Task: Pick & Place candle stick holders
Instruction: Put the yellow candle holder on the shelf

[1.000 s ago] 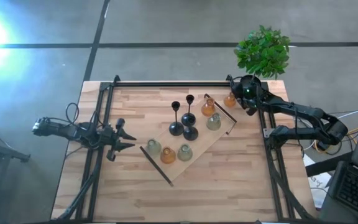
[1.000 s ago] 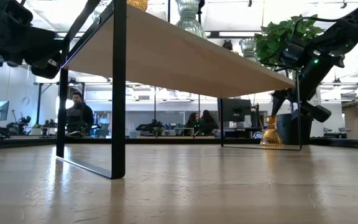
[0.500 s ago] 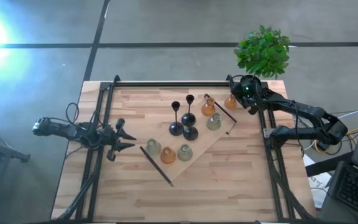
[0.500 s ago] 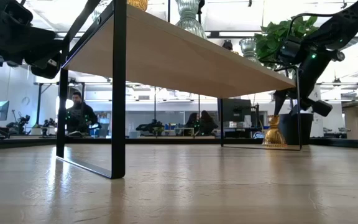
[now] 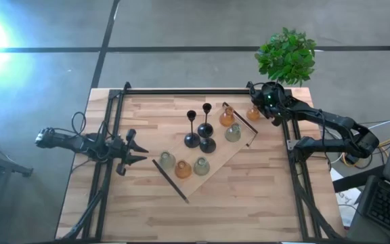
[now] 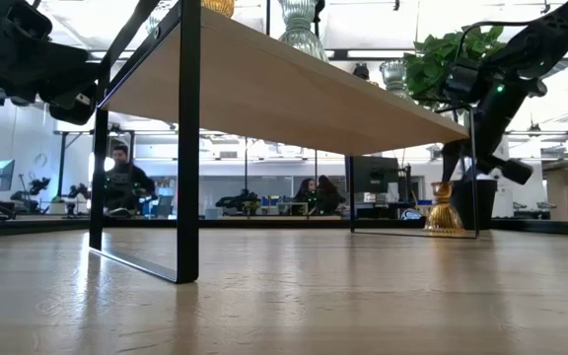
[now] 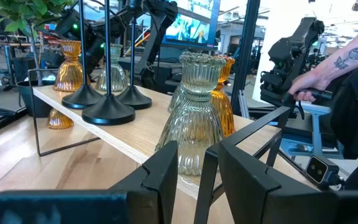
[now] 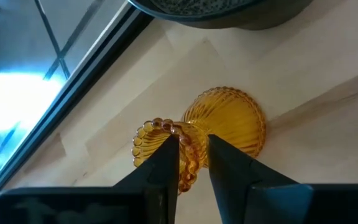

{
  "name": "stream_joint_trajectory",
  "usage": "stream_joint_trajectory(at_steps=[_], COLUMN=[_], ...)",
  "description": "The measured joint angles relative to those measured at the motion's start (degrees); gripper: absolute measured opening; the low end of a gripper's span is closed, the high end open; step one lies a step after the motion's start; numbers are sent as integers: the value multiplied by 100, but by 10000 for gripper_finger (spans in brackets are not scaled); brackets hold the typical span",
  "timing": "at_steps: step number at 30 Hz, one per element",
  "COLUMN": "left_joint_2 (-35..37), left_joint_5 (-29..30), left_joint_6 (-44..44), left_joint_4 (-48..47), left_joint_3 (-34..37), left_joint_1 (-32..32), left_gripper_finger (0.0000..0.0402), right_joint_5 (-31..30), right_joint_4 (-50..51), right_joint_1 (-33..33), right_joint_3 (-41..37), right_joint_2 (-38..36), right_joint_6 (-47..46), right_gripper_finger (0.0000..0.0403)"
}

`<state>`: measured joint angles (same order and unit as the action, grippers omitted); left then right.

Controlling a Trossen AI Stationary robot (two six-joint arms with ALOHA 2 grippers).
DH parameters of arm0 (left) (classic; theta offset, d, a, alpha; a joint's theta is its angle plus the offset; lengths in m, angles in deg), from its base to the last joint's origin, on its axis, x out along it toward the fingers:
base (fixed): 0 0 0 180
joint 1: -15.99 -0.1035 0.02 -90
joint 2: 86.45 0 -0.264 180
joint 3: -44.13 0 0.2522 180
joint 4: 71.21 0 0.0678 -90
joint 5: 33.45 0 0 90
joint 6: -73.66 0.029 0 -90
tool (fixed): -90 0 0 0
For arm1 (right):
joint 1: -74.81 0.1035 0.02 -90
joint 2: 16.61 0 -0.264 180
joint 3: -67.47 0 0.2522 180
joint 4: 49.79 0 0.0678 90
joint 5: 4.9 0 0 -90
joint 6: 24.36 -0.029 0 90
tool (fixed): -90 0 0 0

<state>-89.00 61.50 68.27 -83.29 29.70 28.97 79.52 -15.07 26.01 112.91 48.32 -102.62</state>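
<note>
An amber glass holder [image 5: 253, 114] stands on the table at the far right, between a wooden riser [image 5: 181, 183] and the plant pot. It also shows in the low view [image 6: 445, 209] and the right wrist view [image 8: 225, 124]. My right gripper [image 8: 193, 167] is shut on it. The riser carries three black stemmed holders [image 5: 205, 129] and several amber and pale green glass ones [image 5: 183, 169], all standing on their bases. My left gripper [image 5: 138, 150] waits open and empty at the table's left side, facing a pale green holder [image 7: 194, 118]. My right gripper pinches the amber holder's upper cup [image 8: 188, 149], just under its beaded rim, between the two fingers. The fingers come from above, slanting down from the table's right side. The holder stands upright with its bell base [image 6: 445, 227] down at the table top.
A black pot with a green plant [image 5: 286, 57] stands just beyond the right gripper at the far right corner. The riser's black wire leg [image 5: 241, 122] is close to the held holder. Black frame rails [image 5: 107, 135] run along the table's left, right and far edges. People sit in the room beyond.
My right gripper has gone a little toward the table's right and near edges with the amber holder. The holder has shifted with it, along the riser's leg, and stays upright.
</note>
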Motion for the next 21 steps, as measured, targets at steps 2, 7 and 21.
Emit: stream_joint_trajectory(at_steps=[2, 7, 21], left_joint_2=[0, -1, 0], left_joint_5=[2, 1, 0], left_joint_6=[0, 0, 0], left_joint_4=[0, 0, 0], left_joint_3=[0, 0, 0], left_joint_1=[-1, 0, 1], left_gripper_finger=[120, 120, 120], right_joint_5=[0, 0, -22], right_joint_4=[87, 306, 352], right_joint_1=[-2, -2, 4], right_joint_3=[2, 7, -9], right_joint_2=[0, -7, -166], right_joint_6=[-4, 4, 315], right_gripper_finger=[77, 72, 26])
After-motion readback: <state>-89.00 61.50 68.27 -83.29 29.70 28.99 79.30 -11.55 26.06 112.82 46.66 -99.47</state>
